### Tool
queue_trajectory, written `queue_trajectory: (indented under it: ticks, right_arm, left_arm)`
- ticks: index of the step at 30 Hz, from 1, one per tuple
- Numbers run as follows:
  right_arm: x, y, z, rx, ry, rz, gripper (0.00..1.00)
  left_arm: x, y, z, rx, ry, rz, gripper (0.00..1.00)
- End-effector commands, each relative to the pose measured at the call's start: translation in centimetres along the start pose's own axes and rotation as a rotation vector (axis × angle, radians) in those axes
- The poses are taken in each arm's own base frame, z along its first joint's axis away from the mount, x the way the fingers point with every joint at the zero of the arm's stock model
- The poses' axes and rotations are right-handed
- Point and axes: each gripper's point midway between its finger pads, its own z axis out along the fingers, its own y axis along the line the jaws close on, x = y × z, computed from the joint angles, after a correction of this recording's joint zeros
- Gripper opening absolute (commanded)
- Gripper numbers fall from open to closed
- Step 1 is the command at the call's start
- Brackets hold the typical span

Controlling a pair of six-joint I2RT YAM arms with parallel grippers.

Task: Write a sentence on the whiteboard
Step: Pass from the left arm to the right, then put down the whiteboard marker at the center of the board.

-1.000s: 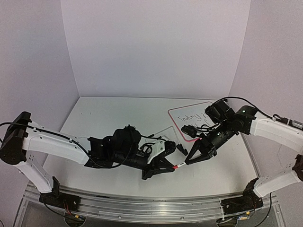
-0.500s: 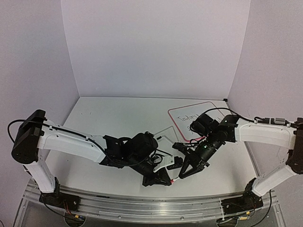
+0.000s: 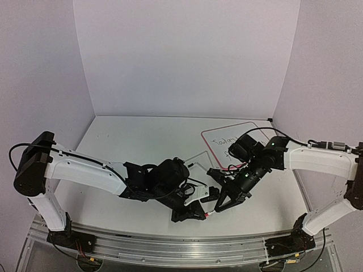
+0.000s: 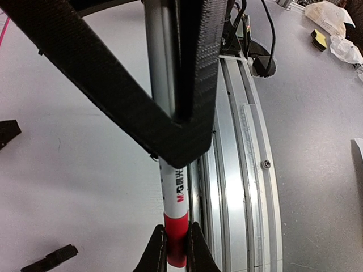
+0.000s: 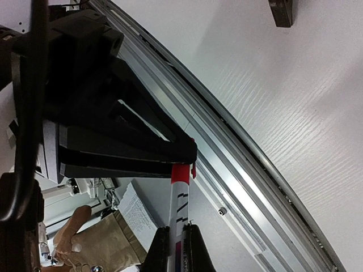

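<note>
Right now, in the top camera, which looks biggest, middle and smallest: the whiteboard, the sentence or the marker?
1. whiteboard, even with the right arm hiding part of it.
2. sentence, also partly covered.
3. marker, only a sliver shows.

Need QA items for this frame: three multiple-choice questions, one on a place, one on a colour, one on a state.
1. The whiteboard lies: A) far right on the table B) near left corner C) in a gripper
2. The marker end in the left gripper is: A) blue B) red C) green
3. The left and right gripper are: A) both open B) both shut on the marker C) both off it
Key: A, the pink-framed board sits far right; B, it pinches the red end; B, each wrist view shows a clamp.
</note>
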Motion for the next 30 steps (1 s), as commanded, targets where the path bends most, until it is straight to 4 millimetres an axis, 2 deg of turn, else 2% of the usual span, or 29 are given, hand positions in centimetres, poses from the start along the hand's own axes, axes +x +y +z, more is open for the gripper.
queue_trajectory:
  ticks: [1,4,6,9,12,15,16,19,20,24,26,30]
  right_arm:
    - [-2.7,3.5,-2.0,0.059,-0.123,-0.284,0.00]
    - [-2.1,2.6,-3.0,0.145,-0.096,-0.275,0.00]
    - [-1.9,2.1,-3.8,0.203,-0.091,-0.279,0.00]
    - [-1.4,2.5,-5.2,0.242,-0.094,-0.300,0.00]
    - [-1.2,2.9,-6.7,0.292,-0.111,-0.320,0.00]
    - [-1.2,2.3,-7.9,0.366,-0.135,-0.320,0.00]
    - [-1.1,1.8,-8.4,0.402,-0.146,-0.314,0.00]
    - [-1.5,0.3,-10.6,0.528,-0.226,-0.298,0.00]
    - [-1.8,-0.6,-11.9,0.608,-0.276,-0.291,0.00]
    - [-3.2,-6.0,-18.0,1.017,-0.544,-0.164,0.00]
    - [-3.7,-7.6,-18.7,1.088,-0.639,-0.144,0.00]
    - [-5.6,-10.8,-18.2,1.192,-0.771,-0.150,0.00]
  left_arm:
    - [-23.0,-4.0,-13.7,-0.130,-0.838,0.459,0.11]
    - [-20.4,-3.5,-11.5,-0.107,-0.695,0.407,0.17]
    - [-19.2,-3.1,-10.9,-0.115,-0.642,0.382,0.22]
    - [-18.2,-2.0,-10.6,-0.172,-0.608,0.351,0.31]
    - [-18.0,-1.0,-10.9,-0.230,-0.596,0.326,0.59]
    - [-18.2,-1.0,-11.7,-0.251,-0.618,0.325,0.92]
    - [-18.3,-0.7,-12.1,-0.273,-0.626,0.320,0.97]
    - [-18.3,0.6,-13.0,-0.364,-0.637,0.281,1.00]
    - [-18.1,1.3,-13.3,-0.401,-0.635,0.253,1.00]
    - [-16.0,4.5,-14.9,-0.577,-0.663,0.092,1.00]
    - [-14.5,6.1,-15.5,-0.665,-0.662,0.012,1.00]
    - [-11.4,9.5,-17.1,-0.871,-0.664,-0.195,1.00]
